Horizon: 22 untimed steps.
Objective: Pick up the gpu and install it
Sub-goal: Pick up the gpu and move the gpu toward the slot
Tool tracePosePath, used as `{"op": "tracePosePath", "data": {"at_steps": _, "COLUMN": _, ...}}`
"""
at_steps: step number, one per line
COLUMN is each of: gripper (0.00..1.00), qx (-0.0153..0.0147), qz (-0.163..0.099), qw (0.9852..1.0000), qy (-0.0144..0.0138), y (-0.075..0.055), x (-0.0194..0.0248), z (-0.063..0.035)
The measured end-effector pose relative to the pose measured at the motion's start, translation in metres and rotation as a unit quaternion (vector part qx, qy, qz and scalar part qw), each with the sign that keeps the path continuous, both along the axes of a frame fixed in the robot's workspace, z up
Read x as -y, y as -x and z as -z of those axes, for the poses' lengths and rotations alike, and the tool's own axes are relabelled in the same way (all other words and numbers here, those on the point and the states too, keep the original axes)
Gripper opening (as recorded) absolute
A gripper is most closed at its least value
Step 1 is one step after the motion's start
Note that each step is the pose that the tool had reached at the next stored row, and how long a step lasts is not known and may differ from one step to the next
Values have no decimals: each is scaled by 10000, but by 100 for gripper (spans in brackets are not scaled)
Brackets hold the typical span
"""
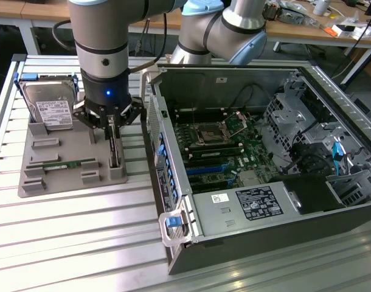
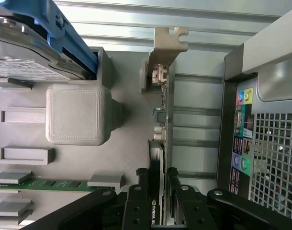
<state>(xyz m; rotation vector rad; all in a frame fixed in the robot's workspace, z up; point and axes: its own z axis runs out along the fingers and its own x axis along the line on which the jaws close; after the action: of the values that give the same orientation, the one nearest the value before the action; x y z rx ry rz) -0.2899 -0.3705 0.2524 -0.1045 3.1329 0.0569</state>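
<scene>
Clamping the upright gpu (image 2: 161, 120) between its fingers, the gripper (image 1: 114, 129) hangs over the gray holder (image 1: 52, 182), at the exterior view's left of the computer case (image 1: 264, 234).

Robotics/electronics lab: robot arm (image 1: 103, 48) over slatted aluminium table (image 1: 82, 243), opened PC case (image 1: 246, 240) with bare motherboard (image 1: 219, 137), grey parts fixture (image 1: 52, 182), cluttered wooden benches (image 1: 295, 29) far side

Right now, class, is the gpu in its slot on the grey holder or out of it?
In: the gpu stands on edge, slotted in the grey holder, the tool closed around it.
</scene>
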Motion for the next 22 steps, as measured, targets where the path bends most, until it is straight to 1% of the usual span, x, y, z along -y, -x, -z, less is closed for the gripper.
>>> {"op": "tracePosePath", "data": {"at_steps": 3, "gripper": 26, "qx": -1, "qz": 0, "qw": 10000, "qy": -15, "y": 0, "x": 0, "z": -25}}
{"op": "tracePosePath", "data": {"at_steps": 6, "gripper": 26, "qx": -1, "qz": 0, "qw": 10000, "qy": -39, "y": 0, "x": 0, "z": -52}}
{"op": "tracePosePath", "data": {"at_steps": 7, "gripper": 26, "qx": -1, "qz": 0, "qw": 10000, "qy": -79, "y": 0, "x": 0, "z": -93}}
{"op": "tracePosePath", "data": {"at_steps": 8, "gripper": 26, "qx": -1, "qz": 0, "qw": 10000, "qy": -84, "y": 0, "x": 0, "z": -127}}
{"op": "tracePosePath", "data": {"at_steps": 14, "gripper": 26, "qx": -1, "qz": 0, "qw": 10000, "qy": -87, "y": 0, "x": 0, "z": -265}}
{"op": "tracePosePath", "data": {"at_steps": 22, "gripper": 26, "qx": -1, "qz": 0, "qw": 10000, "qy": -87, "y": 0, "x": 0, "z": -315}}
